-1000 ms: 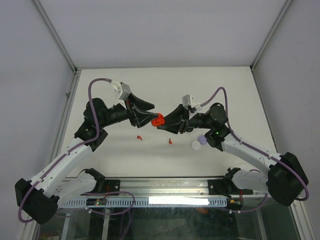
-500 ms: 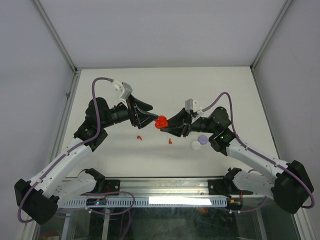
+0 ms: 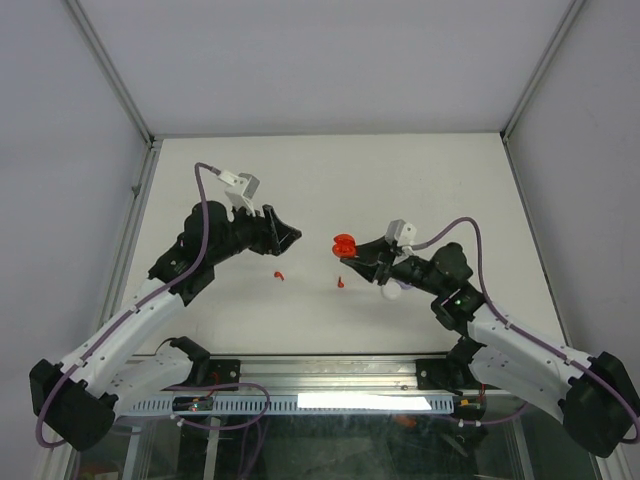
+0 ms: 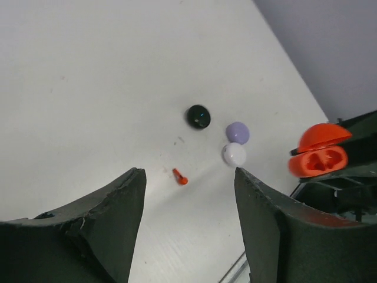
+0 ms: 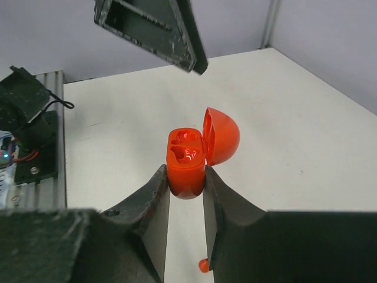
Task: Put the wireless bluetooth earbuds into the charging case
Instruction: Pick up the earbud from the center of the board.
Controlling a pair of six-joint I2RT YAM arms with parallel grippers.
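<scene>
The left tool (image 3: 288,236) is backing away, wide and empty, while the right tool (image 5: 186,177) is gripping the round red plastic case (image 5: 200,150), lid up for filling.

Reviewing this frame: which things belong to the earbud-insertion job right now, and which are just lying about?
In the job:
- open red plastic charging case, clamped in the right gripper
- two tiny red stemmed earbuds, lying loose

Lying about:
- round black case
- round lilac case
- round white case

Red charging case (image 5: 187,168) = glossy smooth plastic; table (image 4: 88,71) matt wht, lightly speckled.
</scene>
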